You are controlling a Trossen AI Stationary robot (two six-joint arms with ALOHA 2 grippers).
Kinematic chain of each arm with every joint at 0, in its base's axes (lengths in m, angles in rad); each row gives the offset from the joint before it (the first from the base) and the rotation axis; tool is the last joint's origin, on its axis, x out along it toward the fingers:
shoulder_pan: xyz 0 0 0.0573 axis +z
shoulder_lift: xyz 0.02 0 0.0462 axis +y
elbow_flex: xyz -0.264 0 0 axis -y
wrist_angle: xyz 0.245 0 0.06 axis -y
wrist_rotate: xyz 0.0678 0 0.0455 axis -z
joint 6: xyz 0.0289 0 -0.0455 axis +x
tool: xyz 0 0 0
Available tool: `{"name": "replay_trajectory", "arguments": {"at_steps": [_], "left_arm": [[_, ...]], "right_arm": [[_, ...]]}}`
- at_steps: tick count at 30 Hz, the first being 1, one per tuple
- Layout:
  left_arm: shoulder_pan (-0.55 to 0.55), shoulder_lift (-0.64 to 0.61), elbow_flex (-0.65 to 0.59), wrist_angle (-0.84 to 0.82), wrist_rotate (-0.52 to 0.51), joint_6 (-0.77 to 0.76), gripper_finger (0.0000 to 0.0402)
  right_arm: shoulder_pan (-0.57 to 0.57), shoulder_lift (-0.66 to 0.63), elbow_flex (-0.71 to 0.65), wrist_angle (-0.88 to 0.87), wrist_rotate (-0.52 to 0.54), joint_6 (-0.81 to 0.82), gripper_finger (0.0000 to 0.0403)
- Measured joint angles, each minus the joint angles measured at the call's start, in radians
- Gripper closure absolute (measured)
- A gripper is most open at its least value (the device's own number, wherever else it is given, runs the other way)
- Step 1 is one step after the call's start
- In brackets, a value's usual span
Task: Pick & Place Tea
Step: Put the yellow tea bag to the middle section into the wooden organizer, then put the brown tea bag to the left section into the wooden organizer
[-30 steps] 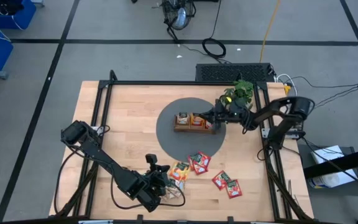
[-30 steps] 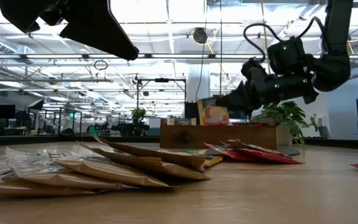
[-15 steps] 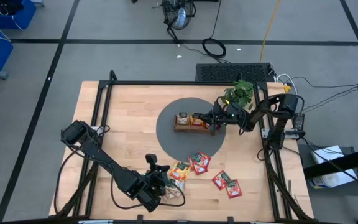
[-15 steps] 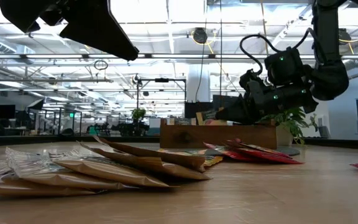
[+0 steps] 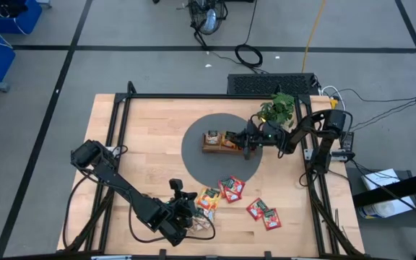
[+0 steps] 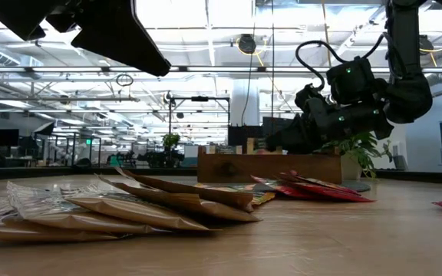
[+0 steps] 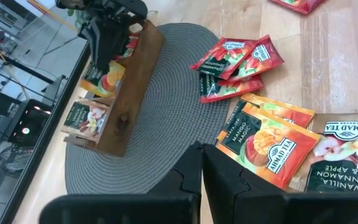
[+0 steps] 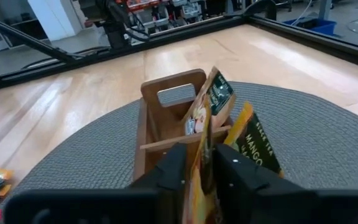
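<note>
The brown wooden tray [image 5: 215, 146] stands on a grey round mat [image 5: 193, 165] with tea sachets upright in it. My right gripper [image 8: 201, 163] reaches level over the tray's right end to its middle compartment. Its fingers stand slightly apart on either side of an orange tea sachet [image 8: 200, 134] that stands on edge there. More tea lies flat on the table: orange sachets [image 7: 266, 143], red sachets [image 7: 235, 62] and several green-and-tan ones [image 7: 347, 140]. My left gripper [image 7: 201, 163] hangs shut above these, near the table's front edge [image 5: 192, 209], touching nothing. My right gripper has one finger [image 8: 171, 167] on each flat side of the orange sachet's upper part [image 8: 199, 152], coming level from the table's right side. I cannot tell whether the fingers touch it. The sachet stands upright, and its lower end is down inside the tray.
A green sachet [image 8: 217, 93] and an orange mango sachet [image 8: 257, 146] stand in the tray beside the one between the fingers. A green leafy plant [image 5: 280, 107] stands just behind my right arm. Two more red sachets [image 5: 263, 213] lie at the front right.
My right gripper has sunk toward the tray with the orange sachet. The sachet, which stood above the tray's rim a second ago, is now down in the tray's middle compartment.
</note>
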Motion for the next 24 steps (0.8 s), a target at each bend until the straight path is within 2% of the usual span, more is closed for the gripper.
{"name": "replay_trajectory", "arguments": {"at_steps": [6, 11, 15, 20, 24], "left_arm": [[0.0, 0.0, 0.0, -0.005, 0.0, 0.0, 0.038], [0.0, 0.0, 0.0, -0.006, 0.0, 0.002, 0.038], [0.0, 0.0, 0.0, -0.009, 0.0, 0.01, 0.038], [0.0, 0.0, 0.0, -0.016, 0.0, 0.01, 0.038], [0.0, 0.0, 0.0, -0.024, 0.0, 0.003, 0.038]], "right_arm": [[0.0, 0.0, 0.0, 0.014, 0.026, 0.0, 0.0285], [0.0, -0.001, 0.0, 0.076, 0.024, -0.014, 0.0276], [0.011, -0.054, 0.0, 0.086, 0.02, -0.015, 0.0275], [0.08, -0.224, 0.0, 0.006, 0.017, -0.049, 0.0275], [0.175, -0.433, 0.025, -0.253, 0.024, -0.101, 0.0275]]}}
